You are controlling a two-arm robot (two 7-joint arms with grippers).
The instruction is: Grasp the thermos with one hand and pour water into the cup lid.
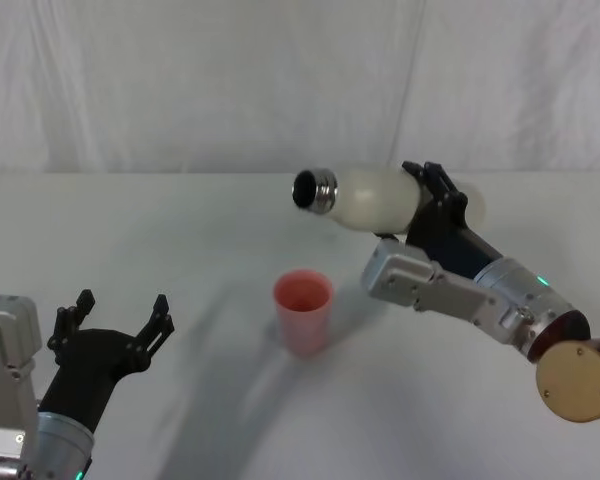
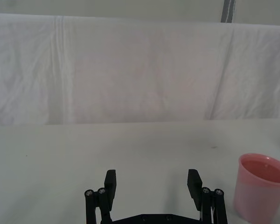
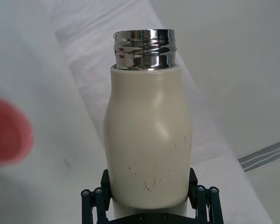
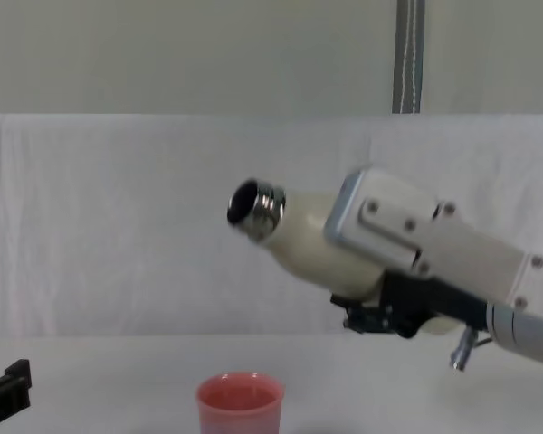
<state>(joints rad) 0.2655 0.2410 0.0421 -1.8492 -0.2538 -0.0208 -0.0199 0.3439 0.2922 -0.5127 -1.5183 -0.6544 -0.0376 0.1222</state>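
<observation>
My right gripper is shut on the cream-white thermos and holds it in the air, lying nearly level. Its open steel neck points left, above and a little behind the pink cup lid. The cup lid stands upright on the table, below the neck in the chest view. In the right wrist view the thermos sits between the black fingers, with the cup lid blurred at the edge. My left gripper is open low at the left, apart from the cup lid.
A white cloth covers the table and hangs as a backdrop behind it. A grey vertical post stands behind the backdrop. Bare tabletop lies around the cup lid.
</observation>
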